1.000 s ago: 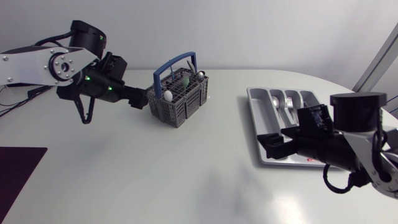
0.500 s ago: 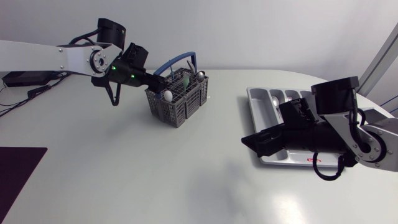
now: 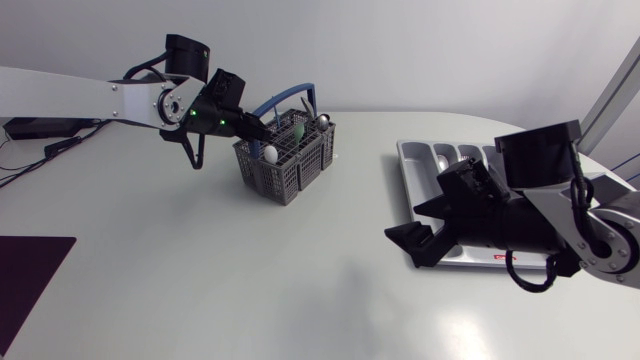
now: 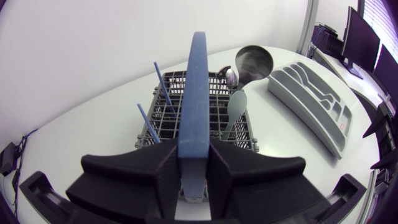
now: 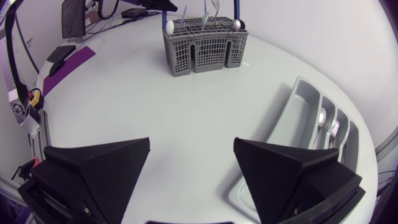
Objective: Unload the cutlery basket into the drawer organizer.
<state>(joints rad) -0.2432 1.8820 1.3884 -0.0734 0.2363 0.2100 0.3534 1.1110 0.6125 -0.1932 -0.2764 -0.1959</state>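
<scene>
Both arms have swung inward: left gripper [image 3: 253,126], upper left of centre, now clamps the basket [image 3: 288,165] handle [image 3: 285,98]; right gripper [image 3: 420,228] gapes wide beside the organizer [image 3: 408,165], right. An off-centre pull could tip the basket, spilling cutlery [image 3: 270,153] across the counter [image 3: 250,270].

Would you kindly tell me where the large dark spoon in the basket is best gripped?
Grip the neck under its bowl, from above: the large dark spoon stands bowl-up, handle sunk in the basket, whose walls block the sides.
</scene>
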